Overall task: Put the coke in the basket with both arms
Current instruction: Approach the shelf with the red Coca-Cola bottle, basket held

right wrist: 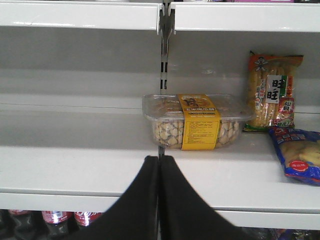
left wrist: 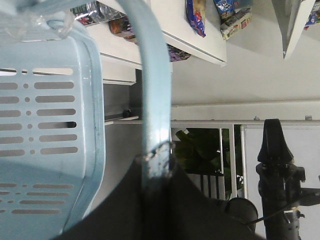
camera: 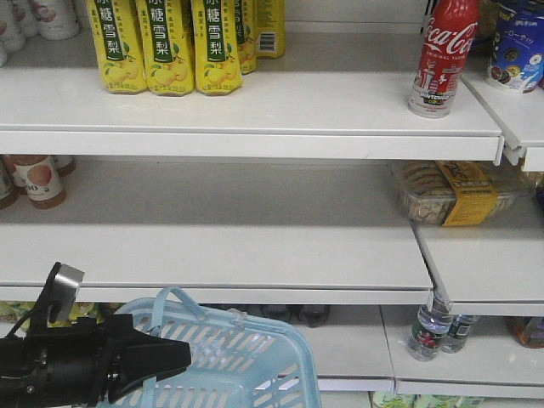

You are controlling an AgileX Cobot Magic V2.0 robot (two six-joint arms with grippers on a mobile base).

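The coke (camera: 443, 55), a slim red bottle with white script, stands upright at the right end of the top shelf, far above both grippers. The light blue basket (camera: 255, 361) hangs low in front of the shelves. My left gripper (camera: 184, 352) is shut on the basket's handle; in the left wrist view the handle (left wrist: 152, 75) runs down between the left gripper's (left wrist: 157, 156) black fingers, with the basket wall (left wrist: 50, 125) beside it. My right gripper (right wrist: 159, 159) is shut on nothing, level with the middle shelf's front edge. The coke is out of both wrist views.
Yellow pear-drink cartons (camera: 161, 42) fill the top shelf's left. A clear biscuit box with a yellow band (right wrist: 197, 122) lies on the middle shelf, snack packs (right wrist: 272, 92) to its right. Dark cola bottles (right wrist: 55, 220) and water bottles (camera: 429, 327) stand on the lowest shelf.
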